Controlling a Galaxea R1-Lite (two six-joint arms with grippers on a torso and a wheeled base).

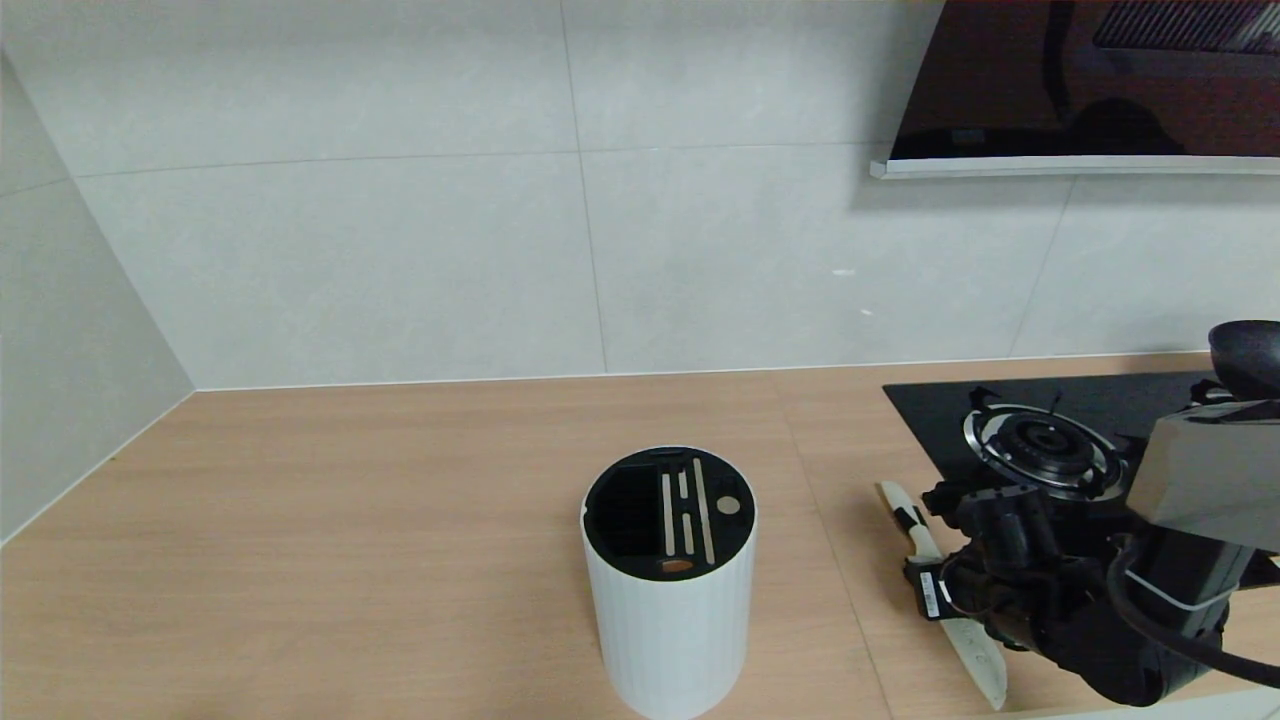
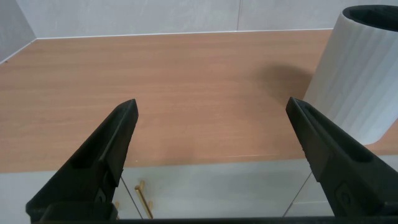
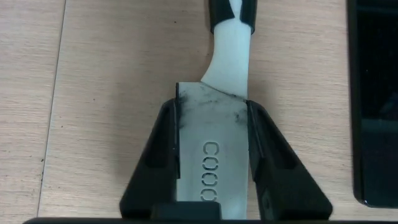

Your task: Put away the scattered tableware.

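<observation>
Under both arms, you are looking at a pale wooden worktop (image 1: pixel 350 520) that is running back to a grey tiled wall (image 1: pixel 400 200). A dark range hood (image 1: pixel 1080 80) is hanging at the upper right. Below it, a black glass gas hob (image 1: pixel 925 405) is sitting flush in the worktop, with its ringed burner (image 1: pixel 1045 450) showing.

The white ribbed knife holder (image 1: pixel 670 620) is standing upright near the front middle of the worktop. Its black top insert is showing one large square opening, several narrow slots and a small round hole.

Your right gripper (image 3: pixel 212 112) is hanging low over the worktop, between the holder and the hob. Its jaws are pinching the white knife (image 1: pixel 975 655) across the width of the blade, one finger lying against each edge close to where the blade narrows into the handle. The knife is lying flat on the worktop, just beside the hob's left edge and well apart from the holder. Its black-banded handle is pointing toward the wall.

Your left gripper (image 2: pixel 211 109) is hovering at the front edge of the worktop with its jaws spread wide and nothing between them. The holder is standing near it, off to one side. Below the worktop edge, a cabinet front (image 2: pixel 205 193) with a slim brass-coloured pull (image 2: pixel 143 200) is showing.
</observation>
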